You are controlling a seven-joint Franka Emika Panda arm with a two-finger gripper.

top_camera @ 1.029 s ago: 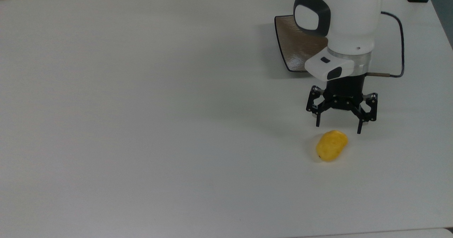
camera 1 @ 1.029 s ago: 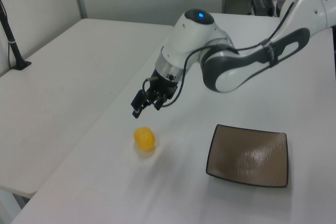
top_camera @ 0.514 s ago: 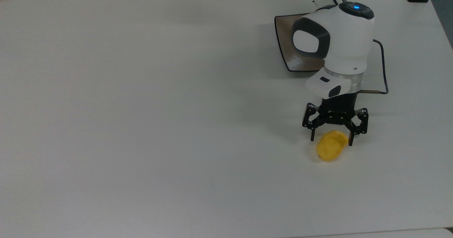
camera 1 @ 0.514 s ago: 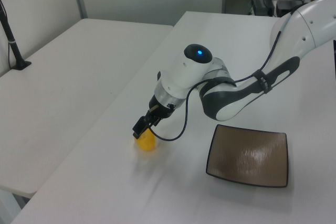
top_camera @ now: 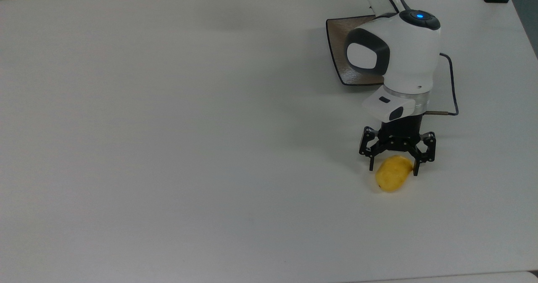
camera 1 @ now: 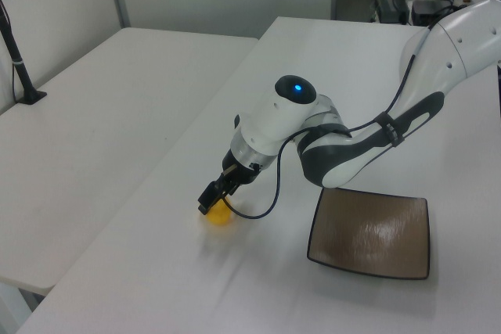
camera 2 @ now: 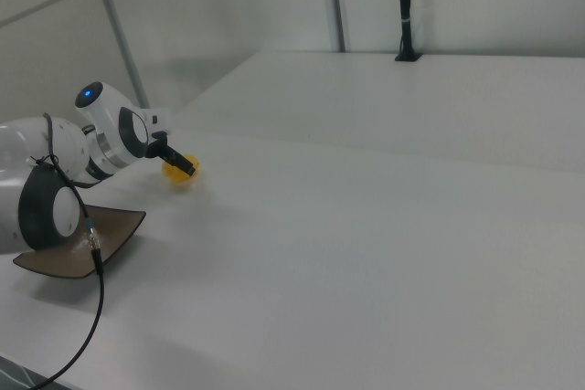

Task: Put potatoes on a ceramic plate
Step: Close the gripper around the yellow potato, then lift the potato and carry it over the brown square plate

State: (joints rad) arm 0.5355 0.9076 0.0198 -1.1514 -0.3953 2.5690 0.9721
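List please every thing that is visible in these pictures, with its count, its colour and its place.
small oval yellow potato: one, bright yellow, lying on the table between the claw's fingers.
square glossy ceramic plate: one, brown-grey with a thin black rim, on the table apart from the potato, nothing on it.
large white table: one, white, under everything.
black cable: one, black, looping from the arm's wrist.
white robot arm: one, white with dark grey joints, reaching over the plate in the top view.
claw: one, black, open, fingers astride the potato.
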